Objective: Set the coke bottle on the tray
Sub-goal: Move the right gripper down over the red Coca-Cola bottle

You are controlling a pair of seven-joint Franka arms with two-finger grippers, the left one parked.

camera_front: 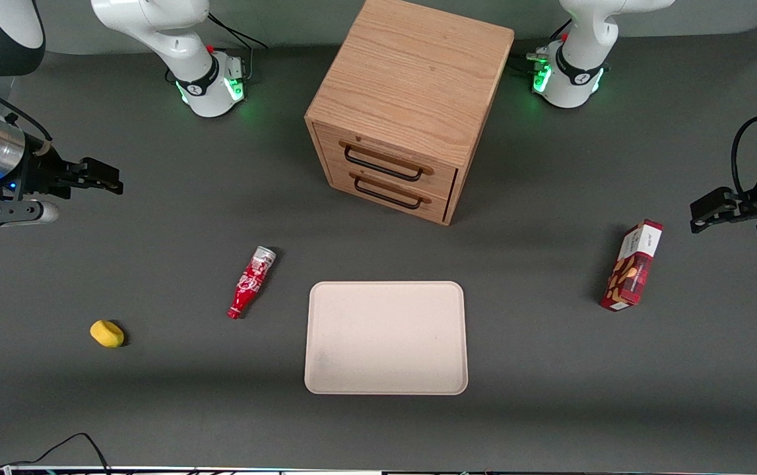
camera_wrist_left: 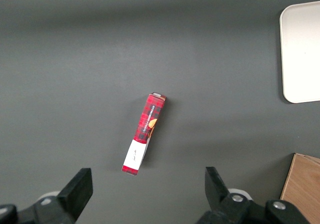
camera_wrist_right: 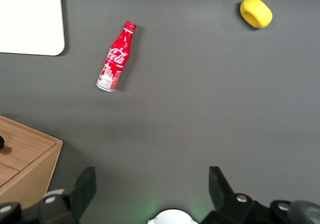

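The coke bottle (camera_front: 251, 282) (camera_wrist_right: 116, 56) lies on its side on the grey table, red with white script, its cap end nearer the front camera than its silver base. Beside it, toward the parked arm's end, rests the cream tray (camera_front: 386, 337) (camera_wrist_right: 30, 19) with nothing on it. My right gripper (camera_front: 104, 177) (camera_wrist_right: 150, 186) hovers high over the working arm's end of the table, well apart from the bottle. Its fingers (camera_wrist_right: 82, 190) are spread wide and hold nothing.
A wooden two-drawer cabinet (camera_front: 404, 105) stands farther from the camera than the tray, both drawers shut. A yellow lemon-like object (camera_front: 107, 333) lies toward the working arm's end. A red snack box (camera_front: 632, 265) lies toward the parked arm's end.
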